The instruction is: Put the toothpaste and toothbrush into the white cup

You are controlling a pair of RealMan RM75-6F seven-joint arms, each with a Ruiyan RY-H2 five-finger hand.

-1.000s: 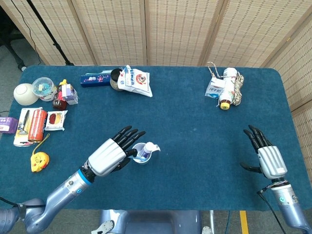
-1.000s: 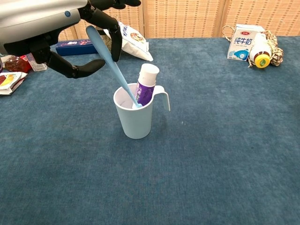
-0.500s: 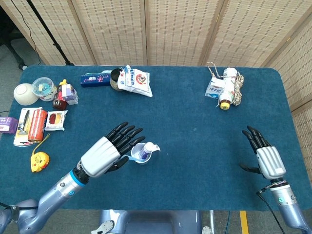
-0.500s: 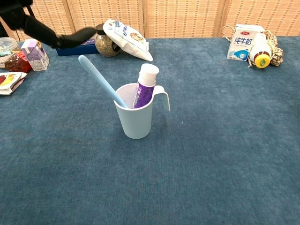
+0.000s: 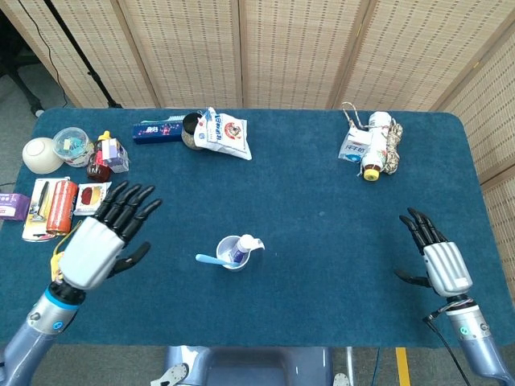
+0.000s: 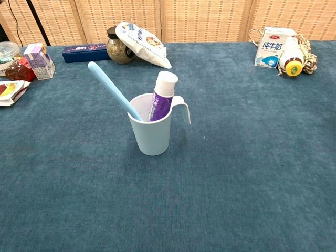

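While both robot hands (image 5: 100, 241) (image 5: 438, 257) hover empty with fingers spread, blue cloth table (image 6: 252, 157) meets wicker screens (image 5: 290, 48).

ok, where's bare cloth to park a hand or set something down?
Free: the wide blue stretch between the white cup and the right hand, and the middle below the snack bag and milk carton. Crowded: far-left edge around the bowl and red can, near the left hand.

Your white cup (image 6: 152, 134) stands upright, holding the purple toothpaste (image 6: 161, 97) and the leaning blue toothbrush (image 6: 111, 90).
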